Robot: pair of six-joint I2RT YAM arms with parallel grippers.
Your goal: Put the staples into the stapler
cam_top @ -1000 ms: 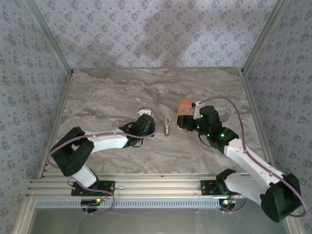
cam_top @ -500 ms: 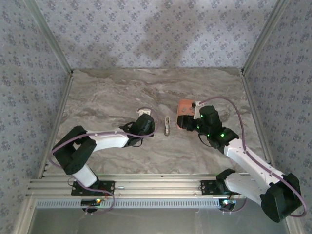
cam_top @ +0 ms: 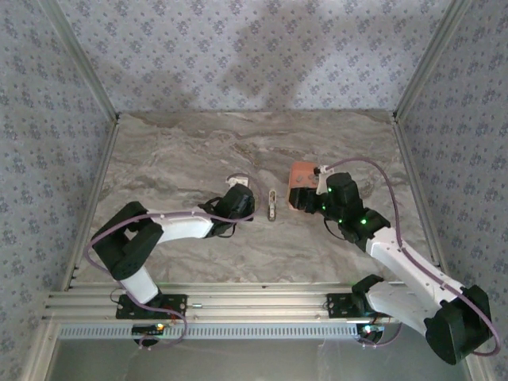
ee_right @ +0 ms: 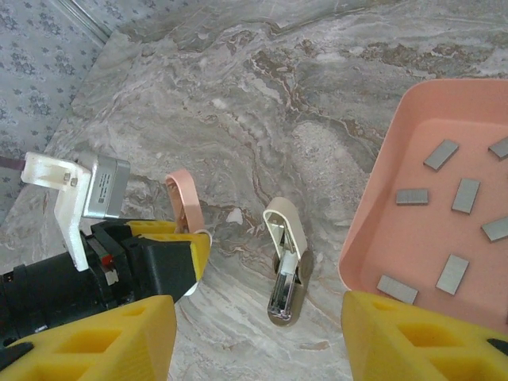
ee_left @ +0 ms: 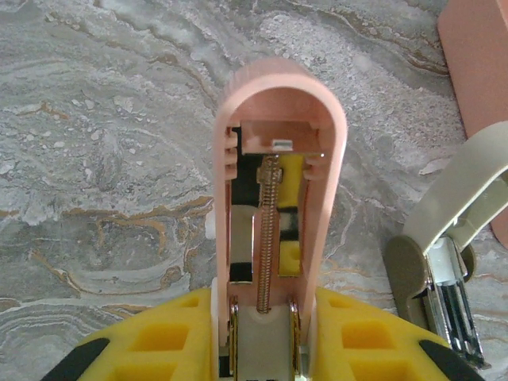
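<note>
Left gripper: clamped on the stapler. The yellow fingers press against both flanks of the pale pink body at its lower end, and the rounded end points away from the wrist. The open inner side of the stapler faces the left wrist camera and shows a brass-coloured coil spring running along the middle to a small white and grey fitting near the rounded tip. In the right wrist view the pink body rises at a tilt from the gripper, above the marbled grey surface.

Just beside the held stapler, on its right and not touching it, a cream-and-metal piece lies on the surface. It has a cream curved shell with a bright metal channel at its near end. In the overhead view it lies between the two grippers.

Right gripper: fingers well apart, with nothing between them. It hangs at the near edge of the salmon tray, and its right finger overlaps the tray's near corner in the wrist view.

The staples lie loose on the tray floor as seven or so short grey strips. They are scattered at different angles, most not touching one another, and all lie inside the tray's rim. The tray rests on the surface to the right of the cream-and-metal piece, apart from it and from the stapler.

Patterned blue-grey walls enclose the surface on three sides.
</note>
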